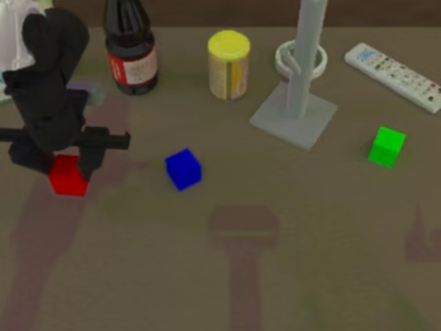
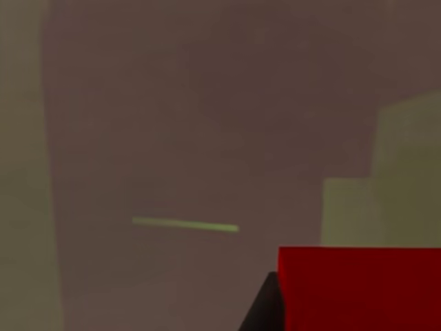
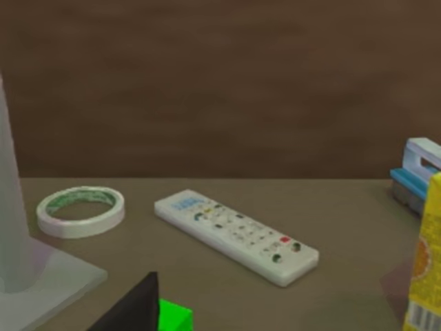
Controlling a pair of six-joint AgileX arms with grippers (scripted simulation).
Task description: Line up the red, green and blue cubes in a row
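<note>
While the left gripper (image 1: pixel 69 164) sits over the red cube (image 1: pixel 67 176) at the table's (image 1: pixel 289 234) left, I cannot tell its finger state. Blue cube (image 1: pixel 183 169) lies near; green cube (image 1: pixel 386 146) well apart, right.

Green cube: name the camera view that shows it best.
The top view shows the green cube whole, alone on the table's right side near the remote. The right wrist view catches only a corner of it at the picture's edge. The left wrist view misses it.
</note>
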